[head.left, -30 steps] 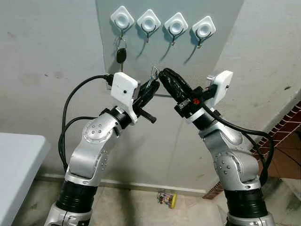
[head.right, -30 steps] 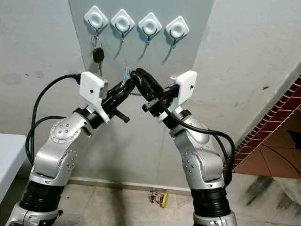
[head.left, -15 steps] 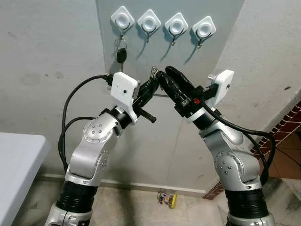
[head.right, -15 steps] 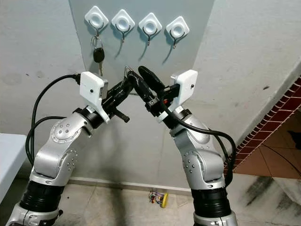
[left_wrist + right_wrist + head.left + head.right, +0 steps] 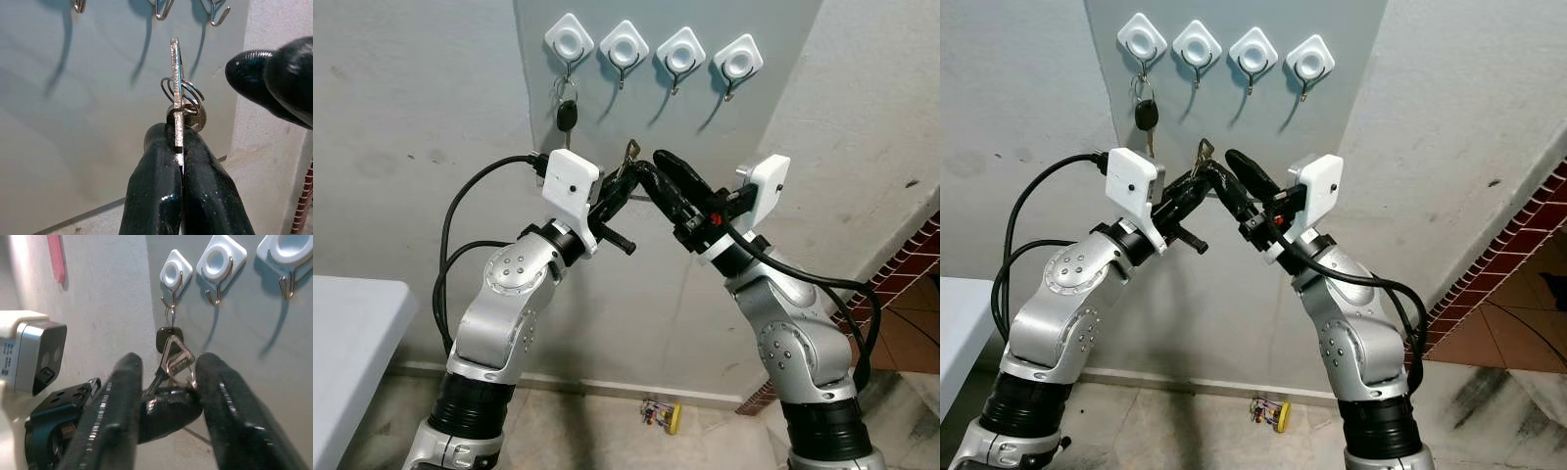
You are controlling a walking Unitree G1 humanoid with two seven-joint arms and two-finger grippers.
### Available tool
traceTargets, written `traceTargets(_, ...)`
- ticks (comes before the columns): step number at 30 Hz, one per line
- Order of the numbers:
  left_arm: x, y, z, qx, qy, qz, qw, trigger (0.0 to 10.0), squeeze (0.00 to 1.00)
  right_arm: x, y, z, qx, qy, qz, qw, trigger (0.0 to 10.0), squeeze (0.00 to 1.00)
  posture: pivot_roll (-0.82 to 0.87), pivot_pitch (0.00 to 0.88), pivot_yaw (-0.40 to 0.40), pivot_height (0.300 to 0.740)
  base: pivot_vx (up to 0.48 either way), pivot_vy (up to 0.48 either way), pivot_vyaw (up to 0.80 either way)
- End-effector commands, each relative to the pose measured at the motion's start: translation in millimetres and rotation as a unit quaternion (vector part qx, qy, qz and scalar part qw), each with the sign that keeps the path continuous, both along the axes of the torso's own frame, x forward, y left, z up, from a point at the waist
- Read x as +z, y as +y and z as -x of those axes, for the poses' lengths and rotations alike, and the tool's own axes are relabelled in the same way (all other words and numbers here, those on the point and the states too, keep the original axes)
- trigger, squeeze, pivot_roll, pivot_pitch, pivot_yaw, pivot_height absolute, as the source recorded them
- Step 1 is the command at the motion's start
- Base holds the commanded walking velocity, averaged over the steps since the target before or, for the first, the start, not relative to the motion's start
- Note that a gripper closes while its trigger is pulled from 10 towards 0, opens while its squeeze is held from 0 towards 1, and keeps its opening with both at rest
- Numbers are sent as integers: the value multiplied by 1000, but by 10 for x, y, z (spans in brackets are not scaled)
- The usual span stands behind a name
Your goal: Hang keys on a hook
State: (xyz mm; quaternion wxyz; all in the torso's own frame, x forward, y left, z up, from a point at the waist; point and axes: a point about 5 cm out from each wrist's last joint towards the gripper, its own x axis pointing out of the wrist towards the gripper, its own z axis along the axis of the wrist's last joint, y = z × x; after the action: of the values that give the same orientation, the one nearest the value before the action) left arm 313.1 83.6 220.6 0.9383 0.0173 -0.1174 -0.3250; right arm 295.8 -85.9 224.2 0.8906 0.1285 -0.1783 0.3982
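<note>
Below the white hooks (image 5: 653, 49), at 12 o'clock, the left gripper (image 5: 177, 147) clamps the silver key (image 5: 175, 88); the right gripper (image 5: 166, 377) is spread beside it. A careless handover could drop it.

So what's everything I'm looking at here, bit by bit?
Hooks: four, white pads with metal hooks, in a row high on the grey wall panel.
Black key: one, hanging from the leftmost hook.
Metal key: one, silver, with ring, pinched upright below the hooks.
Table: one, white, at the robot's left.
Small object: one, yellow with other colours, on the floor by the wall; too small to identify.
Left gripper: shut on the metal key.
Right gripper: fingers open, beside the key.
</note>
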Motion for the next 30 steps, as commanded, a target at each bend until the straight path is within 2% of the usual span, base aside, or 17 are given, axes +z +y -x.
traceTargets(1,82,-23,11,-6,-13,3,1000,10000,0,-30,-15,-3,6,6,2,1000,10000,1000,-119,19,-48,740,0,0,0)
traceTargets(14,155,-7,51,-22,-28,5,999,10000,0,-97,-89,-54,-15,11,10,1000,10000,1000,-114,20,-48,740,0,0,0)
traceTargets(15,159,-7,58,-24,-29,5,999,10000,0,-102,-92,-58,-17,11,12,1000,10000,808,-113,21,-48,740,0,0,0)
traceTargets(16,163,-7,61,-26,-30,5,999,10000,0,-101,-96,-60,-19,9,13,1000,10000,439,-113,21,-48,740,0,0,0)
traceTargets(17,163,-7,61,-26,-30,5,999,10000,0,-101,-96,-60,-19,9,13,1000,10000,439,-113,21,-48,740,0,0,0)
traceTargets(18,165,-8,64,-27,-31,5,999,10000,0,-99,-99,-62,-20,8,13,1000,10000,0,-113,21,-48,740,0,0,0)
traceTargets(30,165,-38,109,-44,-33,2,999,10000,0,-90,-135,-103,-30,-3,17,999,10000,0,-112,22,-48,740,0,0,0)
